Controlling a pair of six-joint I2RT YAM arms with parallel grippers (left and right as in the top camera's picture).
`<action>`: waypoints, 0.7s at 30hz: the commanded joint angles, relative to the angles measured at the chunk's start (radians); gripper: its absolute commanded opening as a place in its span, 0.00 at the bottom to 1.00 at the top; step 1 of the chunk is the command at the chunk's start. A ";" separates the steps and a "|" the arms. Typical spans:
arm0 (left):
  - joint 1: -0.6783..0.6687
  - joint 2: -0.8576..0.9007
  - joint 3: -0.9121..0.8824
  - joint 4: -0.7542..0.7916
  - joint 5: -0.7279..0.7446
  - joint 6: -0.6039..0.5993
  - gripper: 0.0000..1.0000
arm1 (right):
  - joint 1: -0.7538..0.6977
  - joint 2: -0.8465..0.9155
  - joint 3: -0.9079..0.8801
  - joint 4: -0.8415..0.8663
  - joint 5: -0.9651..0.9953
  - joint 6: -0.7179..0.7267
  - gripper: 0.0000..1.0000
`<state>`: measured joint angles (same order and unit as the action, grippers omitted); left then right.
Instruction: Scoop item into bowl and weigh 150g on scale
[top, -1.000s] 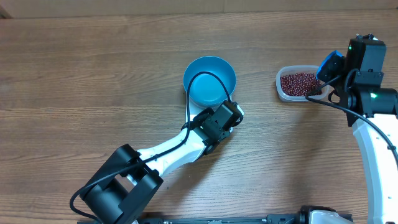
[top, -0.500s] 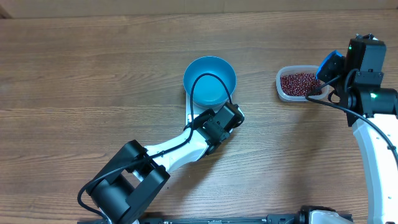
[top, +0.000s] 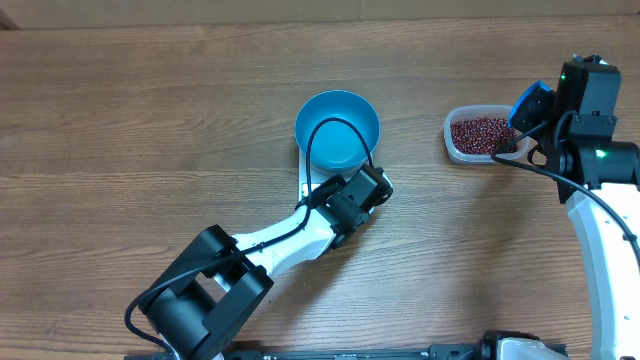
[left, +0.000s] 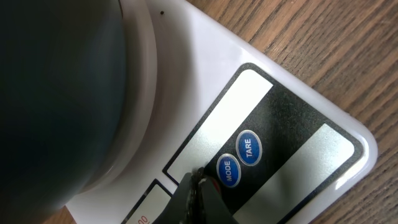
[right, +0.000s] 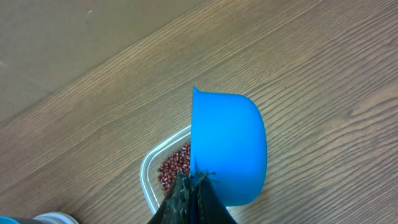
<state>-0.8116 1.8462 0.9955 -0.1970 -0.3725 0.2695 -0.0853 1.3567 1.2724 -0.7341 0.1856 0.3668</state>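
The round blue bowl (top: 337, 130) stands empty on the white scale (top: 306, 183), which is mostly hidden beneath it. In the left wrist view the bowl (left: 56, 93) fills the left and the scale (left: 348, 146) shows its panel with the MODE button (left: 227, 170) and the TARE button (left: 249, 147). My left gripper (left: 199, 182) is shut, its tip down on the panel just left of MODE. My right gripper (right: 194, 182) is shut on the handle of a blue scoop (right: 227, 146), held above the clear tub's (right: 147, 180) edge. Red-brown beans (top: 480, 131) fill the tub.
The clear plastic tub (top: 452, 143) sits at the right, about a hand's width from the bowl. Bare wooden table lies on all sides, and a paler surface begins past its far edge (top: 200, 10). The left arm (top: 280, 240) stretches diagonally from the lower left to the scale.
The left arm's lower links have shifted slightly to the right while its tip stays on the scale panel. The right arm and scoop have not moved.
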 joint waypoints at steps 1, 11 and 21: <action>-0.013 0.016 -0.009 -0.007 -0.005 0.023 0.04 | -0.005 -0.004 0.024 0.006 -0.005 0.007 0.04; -0.021 0.016 -0.009 -0.006 -0.024 0.023 0.04 | -0.005 -0.004 0.024 0.006 -0.004 0.007 0.04; -0.021 0.016 -0.009 -0.011 -0.002 0.051 0.04 | -0.005 -0.004 0.024 0.006 -0.005 0.007 0.04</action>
<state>-0.8249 1.8462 0.9951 -0.1997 -0.3939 0.2764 -0.0853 1.3567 1.2720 -0.7338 0.1856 0.3664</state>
